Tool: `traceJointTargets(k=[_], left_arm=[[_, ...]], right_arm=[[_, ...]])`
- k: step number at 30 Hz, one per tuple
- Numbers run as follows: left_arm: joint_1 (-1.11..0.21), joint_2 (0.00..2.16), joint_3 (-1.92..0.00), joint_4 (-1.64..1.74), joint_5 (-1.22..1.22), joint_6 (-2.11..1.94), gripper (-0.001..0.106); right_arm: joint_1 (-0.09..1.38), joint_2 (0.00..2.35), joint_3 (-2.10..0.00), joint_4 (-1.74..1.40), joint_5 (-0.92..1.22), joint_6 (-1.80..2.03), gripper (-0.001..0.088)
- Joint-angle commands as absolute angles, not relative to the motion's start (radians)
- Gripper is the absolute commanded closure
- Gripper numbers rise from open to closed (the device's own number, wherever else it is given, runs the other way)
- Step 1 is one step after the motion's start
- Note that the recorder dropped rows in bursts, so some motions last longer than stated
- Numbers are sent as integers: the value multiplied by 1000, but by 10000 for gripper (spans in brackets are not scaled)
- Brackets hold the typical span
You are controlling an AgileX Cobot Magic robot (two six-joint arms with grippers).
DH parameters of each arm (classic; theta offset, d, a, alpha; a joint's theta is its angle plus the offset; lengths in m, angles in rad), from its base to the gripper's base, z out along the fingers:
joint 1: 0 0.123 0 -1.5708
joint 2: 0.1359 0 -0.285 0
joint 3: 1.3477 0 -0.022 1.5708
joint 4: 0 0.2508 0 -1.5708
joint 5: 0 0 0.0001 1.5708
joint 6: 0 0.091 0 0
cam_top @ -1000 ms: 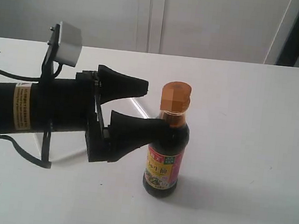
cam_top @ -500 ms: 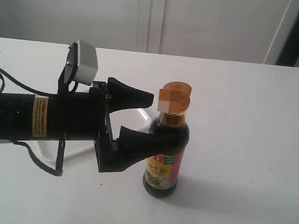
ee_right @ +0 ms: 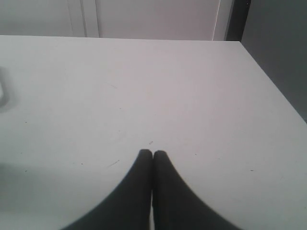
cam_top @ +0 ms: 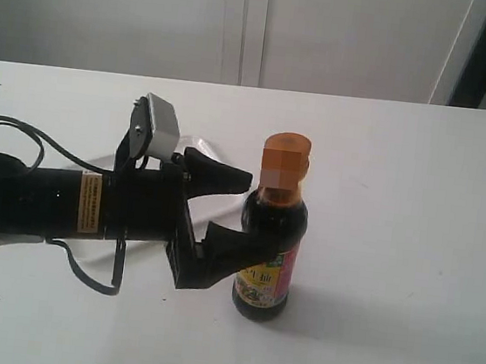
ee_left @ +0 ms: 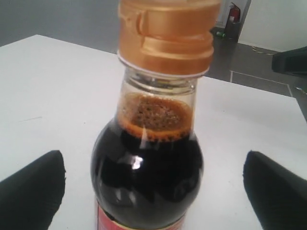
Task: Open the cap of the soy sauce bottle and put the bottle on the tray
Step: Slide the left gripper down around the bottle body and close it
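The soy sauce bottle (cam_top: 273, 238) stands upright on the white table, dark liquid up to its neck and a colourful label low on its body. Its copper-orange cap (cam_top: 285, 159) is down on the neck. My left gripper (cam_top: 253, 214) reaches in from the left and is open. One finger passes behind the bottle and the other in front. In the left wrist view the bottle (ee_left: 148, 163) and cap (ee_left: 165, 33) fill the middle, with clear gaps to the fingers (ee_left: 33, 191) on both sides. The right gripper (ee_right: 152, 154) is shut on nothing over bare table. The tray shows only as a pale rim (cam_top: 198, 145) behind the left arm.
The left arm's black cable (cam_top: 19, 143) loops over the table at the left. A white wall with a door frame (cam_top: 254, 25) rises behind the table's far edge. The table's right edge (ee_right: 268, 81) drops off beside the right gripper.
The left arm has slid right and slightly lower, toward the bottle. Its open fingers now reach further round the bottle's body. The bottle has not moved.
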State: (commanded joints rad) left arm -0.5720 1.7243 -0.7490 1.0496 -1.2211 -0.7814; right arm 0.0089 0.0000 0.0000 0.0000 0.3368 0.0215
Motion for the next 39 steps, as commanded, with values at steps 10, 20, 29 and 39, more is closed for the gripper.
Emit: traceJointTargets(k=[10,20,29,39], left_arm=[[-642,1726,-798,1027,-1216,-764,41],[-642,1805,-852,995,-1221,-765,41],[-642,1868,-863,983,-1221,-737,41],[-642,1914,-863,946,-1221,-679,55]], right_arm=[[9,0,0,0,337,21,868],[9,0,0,0,337,21,868],[9,0,0,0,337,21,868],[9,0,0,0,337,21,868]])
